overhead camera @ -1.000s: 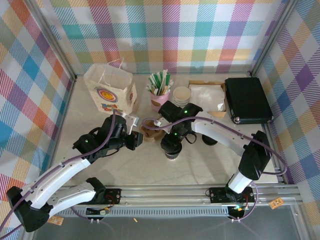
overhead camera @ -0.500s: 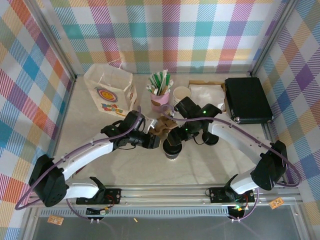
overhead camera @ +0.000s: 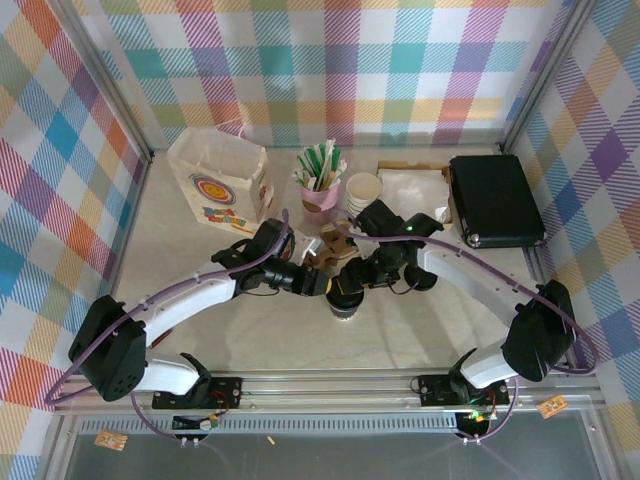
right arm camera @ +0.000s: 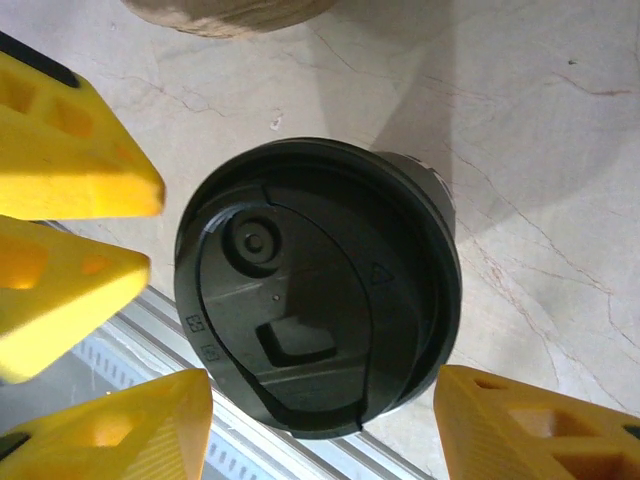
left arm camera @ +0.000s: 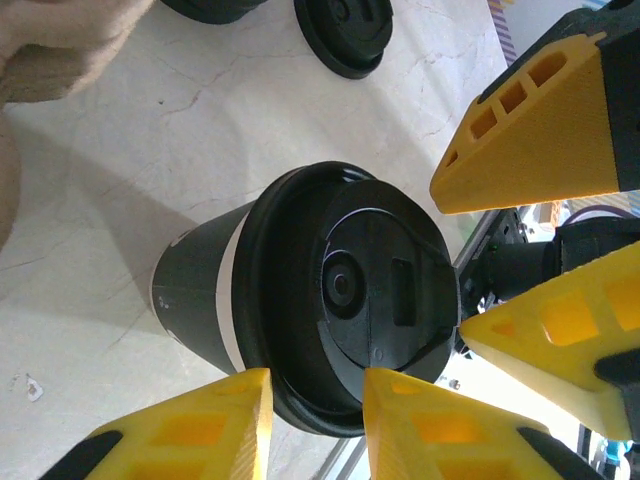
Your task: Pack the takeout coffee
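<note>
Takeout coffee (overhead camera: 344,303): likely light, crushable sides, slick lid (left arm camera: 350,300); grasp beneath it. Right gripper (right arm camera: 322,372) spread astride; left gripper (left arm camera: 318,372) narrowly parted, empty.

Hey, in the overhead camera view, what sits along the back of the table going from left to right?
Paper bag → pink cup of sticks → stack of cream cups → white sheet → black case.
</note>
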Robot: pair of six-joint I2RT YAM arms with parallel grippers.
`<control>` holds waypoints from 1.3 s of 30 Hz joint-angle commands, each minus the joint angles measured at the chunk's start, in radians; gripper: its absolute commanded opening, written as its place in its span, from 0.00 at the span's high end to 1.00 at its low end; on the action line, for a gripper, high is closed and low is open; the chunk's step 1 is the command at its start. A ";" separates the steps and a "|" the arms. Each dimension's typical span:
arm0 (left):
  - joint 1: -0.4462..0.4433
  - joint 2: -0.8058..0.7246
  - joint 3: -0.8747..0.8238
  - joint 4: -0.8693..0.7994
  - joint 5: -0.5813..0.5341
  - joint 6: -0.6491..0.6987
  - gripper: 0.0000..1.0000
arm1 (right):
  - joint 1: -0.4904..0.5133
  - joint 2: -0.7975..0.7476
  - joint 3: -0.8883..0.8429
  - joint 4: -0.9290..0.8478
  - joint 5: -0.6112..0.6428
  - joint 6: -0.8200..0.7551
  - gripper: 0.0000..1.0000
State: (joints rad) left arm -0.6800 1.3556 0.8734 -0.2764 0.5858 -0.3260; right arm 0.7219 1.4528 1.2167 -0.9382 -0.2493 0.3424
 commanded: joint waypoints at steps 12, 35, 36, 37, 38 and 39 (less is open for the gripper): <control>0.012 0.036 -0.026 -0.021 0.051 0.004 0.72 | 0.001 0.026 -0.026 0.051 -0.074 0.037 0.41; 0.011 0.039 -0.076 -0.023 0.039 0.018 0.76 | 0.001 0.066 -0.101 0.047 -0.090 0.051 0.45; 0.012 0.040 -0.077 -0.021 0.039 0.019 0.76 | 0.001 0.065 -0.104 0.047 -0.090 0.051 0.45; 0.012 0.040 -0.078 -0.021 0.037 0.018 0.76 | 0.001 0.067 -0.107 0.047 -0.087 0.052 0.45; 0.011 0.039 -0.079 -0.020 0.037 0.019 0.77 | 0.001 0.069 -0.110 0.046 -0.086 0.052 0.46; 0.012 0.040 -0.080 -0.018 0.038 0.018 0.77 | 0.002 0.070 -0.112 0.046 -0.085 0.052 0.46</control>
State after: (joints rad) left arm -0.6685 1.3808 0.8185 -0.2592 0.6365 -0.3244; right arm 0.7052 1.4624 1.1740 -0.8532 -0.3084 0.3820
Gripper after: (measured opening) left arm 0.234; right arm 0.544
